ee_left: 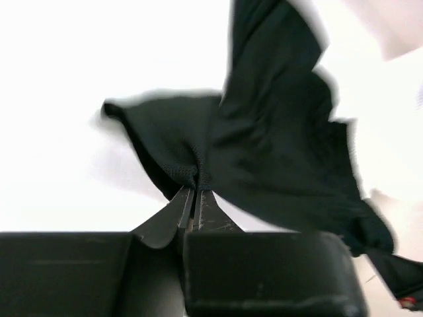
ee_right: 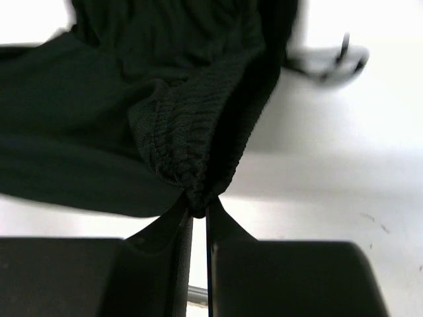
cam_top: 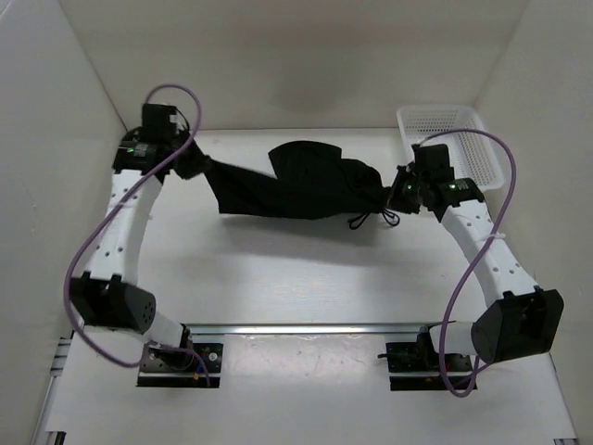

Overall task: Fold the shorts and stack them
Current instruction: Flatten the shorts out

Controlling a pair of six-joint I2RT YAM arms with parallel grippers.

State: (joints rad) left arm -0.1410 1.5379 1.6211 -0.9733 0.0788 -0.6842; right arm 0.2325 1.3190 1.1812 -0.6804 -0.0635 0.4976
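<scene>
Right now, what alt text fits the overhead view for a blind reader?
Black shorts stretch over a white table, a robot's left gripper and right gripper each pinching one end. A white basket sits back right.

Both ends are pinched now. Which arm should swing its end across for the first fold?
Probably left. The left gripper is shut on the thin end of the shorts, easy to carry over; the right gripper holds the bulky waist end beside the basket.
</scene>
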